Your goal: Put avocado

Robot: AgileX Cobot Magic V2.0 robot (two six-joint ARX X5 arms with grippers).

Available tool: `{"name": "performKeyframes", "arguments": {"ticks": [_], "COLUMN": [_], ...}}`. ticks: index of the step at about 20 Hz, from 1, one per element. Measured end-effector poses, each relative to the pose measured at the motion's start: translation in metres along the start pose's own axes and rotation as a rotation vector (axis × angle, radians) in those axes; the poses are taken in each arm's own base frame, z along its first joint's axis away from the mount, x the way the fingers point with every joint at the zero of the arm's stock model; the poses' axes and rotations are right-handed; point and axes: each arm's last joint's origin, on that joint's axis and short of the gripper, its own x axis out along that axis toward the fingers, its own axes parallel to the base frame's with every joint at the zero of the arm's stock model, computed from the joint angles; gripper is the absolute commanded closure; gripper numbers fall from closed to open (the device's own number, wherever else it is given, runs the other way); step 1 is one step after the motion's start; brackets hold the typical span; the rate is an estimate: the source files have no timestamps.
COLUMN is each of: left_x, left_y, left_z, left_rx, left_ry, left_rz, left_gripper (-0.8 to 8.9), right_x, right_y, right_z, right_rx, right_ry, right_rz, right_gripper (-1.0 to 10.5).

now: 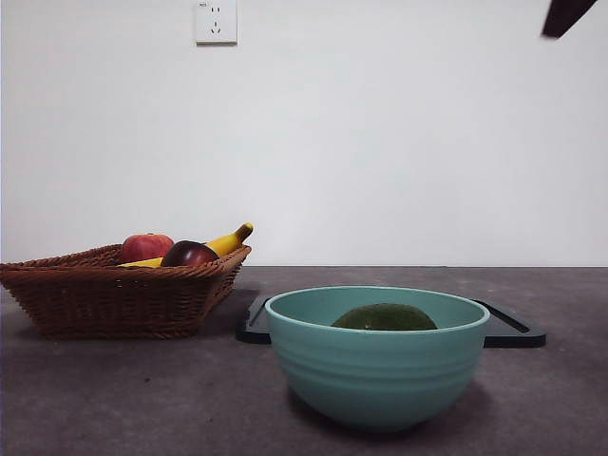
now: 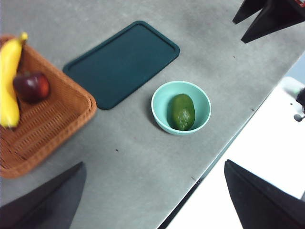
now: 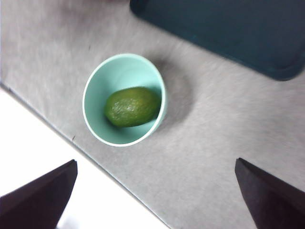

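Observation:
The avocado point(image 1: 384, 318) is dark green and oval, and it lies inside a teal bowl point(image 1: 380, 372) near the table's front edge. It also shows in the left wrist view point(image 2: 182, 111) and the right wrist view point(image 3: 132, 106). My left gripper point(image 2: 153, 164) is open and empty, high above the table between the basket and the bowl point(image 2: 163, 98). My right gripper point(image 3: 156, 162) is open and empty, high above the bowl point(image 3: 106, 80) and a little to one side of it. In the front view only a black tip point(image 1: 567, 14) shows at the top right corner.
A wicker basket point(image 1: 104, 290) at the left holds a red apple point(image 1: 144, 248), a dark maroon fruit point(image 1: 189, 254) and a banana point(image 1: 228, 241). A dark flat tray point(image 2: 121, 62) lies behind the bowl. The table's edge point(image 3: 95, 164) runs close by the bowl. The right arm point(image 2: 274, 16) shows in the left wrist view.

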Motion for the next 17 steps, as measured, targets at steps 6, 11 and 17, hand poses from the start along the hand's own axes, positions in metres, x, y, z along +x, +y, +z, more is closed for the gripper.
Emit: {"name": "performKeyframes", "arguments": {"ticks": [6,11,17], "left_x": [0.010,0.011,0.011], "left_y": [0.006,0.006,0.006], "left_z": [-0.060,-0.063,-0.064], "left_rx": [-0.085,-0.092,-0.092], "left_ry": [-0.042,-0.033,-0.033], "left_rz": [-0.004,-0.003,-0.003], "left_gripper": [3.50,3.50,3.50], "right_x": [0.035,0.079,0.131], "right_y": [0.004,0.012,0.002], "right_z": [0.020,0.031,0.035], "right_rx": [-0.039,-0.077,-0.065], "right_ry": [0.057,0.151,0.299], "right_rz": [-0.017,-0.065,-0.150], "right_gripper": [3.9,4.4,4.4]}}
